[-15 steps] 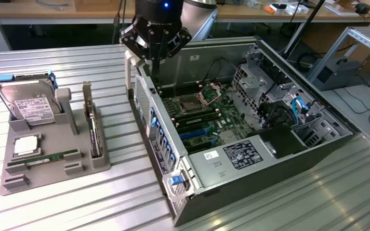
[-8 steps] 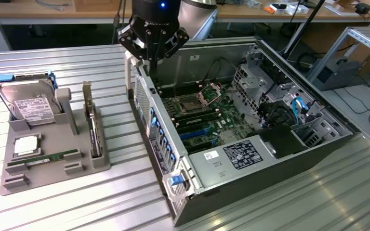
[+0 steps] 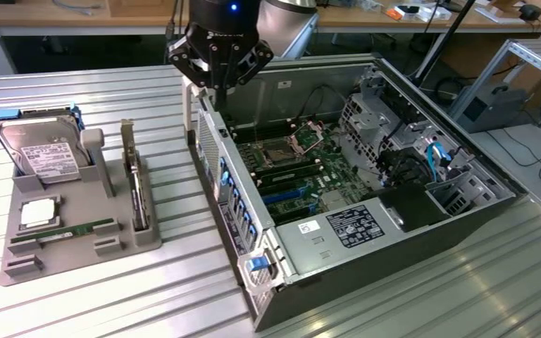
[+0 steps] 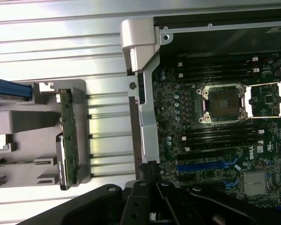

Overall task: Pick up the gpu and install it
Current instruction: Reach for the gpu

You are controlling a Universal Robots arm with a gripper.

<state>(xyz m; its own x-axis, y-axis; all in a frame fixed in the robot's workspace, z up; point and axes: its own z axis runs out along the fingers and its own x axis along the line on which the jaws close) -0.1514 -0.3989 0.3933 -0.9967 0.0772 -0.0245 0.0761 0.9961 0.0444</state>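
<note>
Claw [image 3: 222, 83]: fingers together, gripping nothing, above the rear corner of the open computer case [image 3: 223, 184].
Gpu [image 3: 137, 191]: stood on edge in a slot of the grey holder [image 3: 75, 204], on the side nearest the case, well apart from the claw.
Holder: rested on the ribbed bench [image 3: 110, 296], to the exterior view's left of the case, also carrying a hard drive [image 3: 45, 151].
Case: lay on its side, motherboard [image 3: 299, 169] exposed.

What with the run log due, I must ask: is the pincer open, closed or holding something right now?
Pincer: closed, holding nothing; the gpu stands in its grey holder.
</note>
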